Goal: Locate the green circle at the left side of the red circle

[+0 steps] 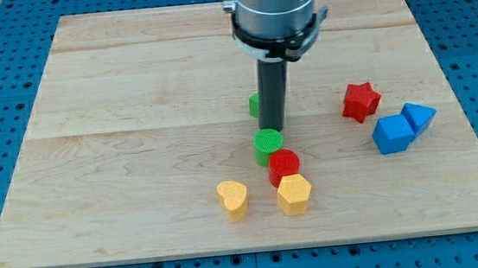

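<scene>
The green circle (268, 144) sits near the board's middle, touching the red circle (283, 165) at its upper left. My tip (273, 127) is just above the green circle, at its top edge, seemingly touching it. Another green block (254, 106) is mostly hidden behind the rod.
A yellow hexagon-like block (294, 194) touches the red circle from below. A yellow heart block (233, 198) lies to its left. A red star (361, 102) and two blue blocks (392, 133) (418, 116) lie at the view's right. The wooden board (116, 119) ends near the bottom.
</scene>
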